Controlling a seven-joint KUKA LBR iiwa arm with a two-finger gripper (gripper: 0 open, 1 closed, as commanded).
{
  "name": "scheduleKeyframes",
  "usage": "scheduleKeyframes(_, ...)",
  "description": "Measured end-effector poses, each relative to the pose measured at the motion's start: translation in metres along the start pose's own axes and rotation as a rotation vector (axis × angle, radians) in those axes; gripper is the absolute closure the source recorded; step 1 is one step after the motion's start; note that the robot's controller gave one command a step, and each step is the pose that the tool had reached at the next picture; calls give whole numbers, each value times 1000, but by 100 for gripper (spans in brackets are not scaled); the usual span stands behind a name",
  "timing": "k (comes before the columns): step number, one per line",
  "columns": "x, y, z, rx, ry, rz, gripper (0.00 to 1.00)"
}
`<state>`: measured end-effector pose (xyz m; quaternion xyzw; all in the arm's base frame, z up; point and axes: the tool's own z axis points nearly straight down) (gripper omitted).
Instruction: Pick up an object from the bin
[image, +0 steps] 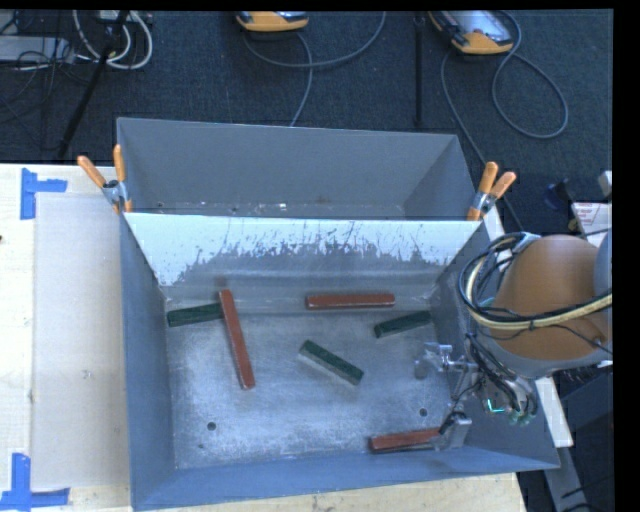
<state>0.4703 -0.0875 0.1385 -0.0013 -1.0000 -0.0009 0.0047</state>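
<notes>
My gripper (444, 396) hangs low at the bin's right side, open, with nothing between its fingers. One fingertip (456, 428) is right at the right end of a short red-brown bar (404, 440) lying along the bin's front edge; whether it touches the bar I cannot tell. The other fingertip (432, 362) is further back. A dark green bar (403, 324) lies just behind and left of the gripper. A green block (331, 362) sits tilted in the middle of the floor.
A red-brown bar (350, 300) lies along the back of the floor. On the left, a long red-brown bar (237, 338) crosses a dark green bar (195, 315). The arm's orange cover and cables overhang the right rim.
</notes>
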Motion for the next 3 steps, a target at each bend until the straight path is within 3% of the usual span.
scheduleKeyframes(1,-2,18,64,0,-12,105,0)
scheduleKeyframes(2,-1,18,63,1,-9,101,100)
scheduleKeyframes(3,-28,-9,-93,2,-19,228,100)
